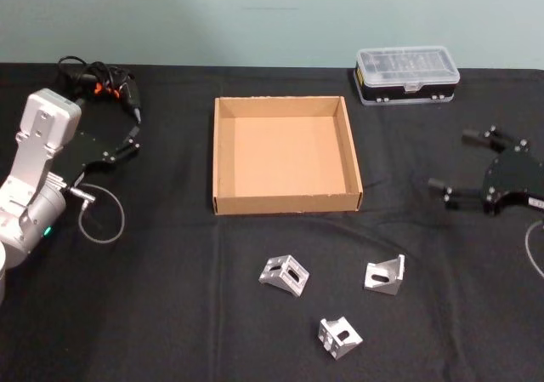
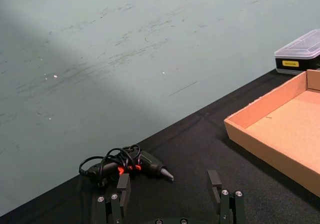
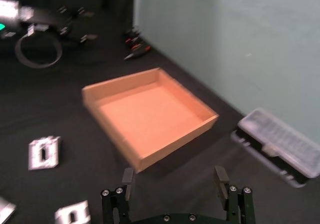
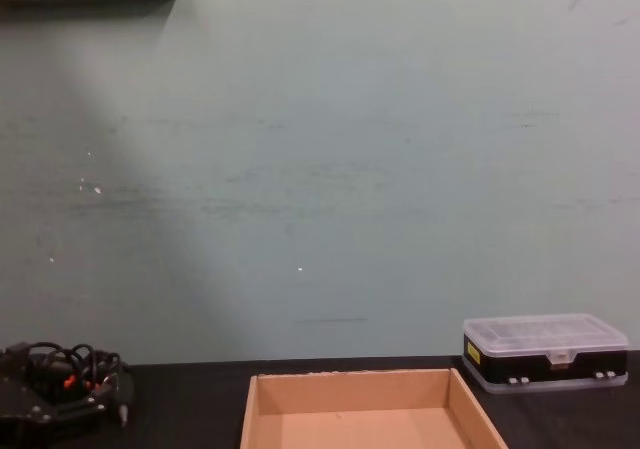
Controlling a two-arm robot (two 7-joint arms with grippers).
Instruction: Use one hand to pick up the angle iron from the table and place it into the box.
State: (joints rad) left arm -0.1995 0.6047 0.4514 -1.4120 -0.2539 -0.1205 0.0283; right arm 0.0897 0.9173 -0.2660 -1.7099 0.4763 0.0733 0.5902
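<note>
Three silver angle irons lie on the black table (image 1: 153, 314) in front of the box: one on the left (image 1: 284, 275), one on the right (image 1: 385, 274), one nearest me (image 1: 339, 336). The tan cardboard box (image 1: 287, 203) stands empty at the centre. My right gripper (image 1: 453, 161) hovers open to the right of the box, well behind the irons. Its wrist view shows its fingers (image 3: 128, 176) spread, the box (image 3: 175, 144) ahead and angle irons at the lower left. My left gripper (image 1: 134, 131) rests open at the far left, its fingertips (image 2: 122, 184) apart.
A small black case with a clear lid (image 1: 406, 75) sits behind the box on the right. A black hot glue gun with a coiled cable (image 1: 106, 84) lies at the back left, just beyond the left gripper. A cable loop (image 1: 102, 220) hangs by the left arm.
</note>
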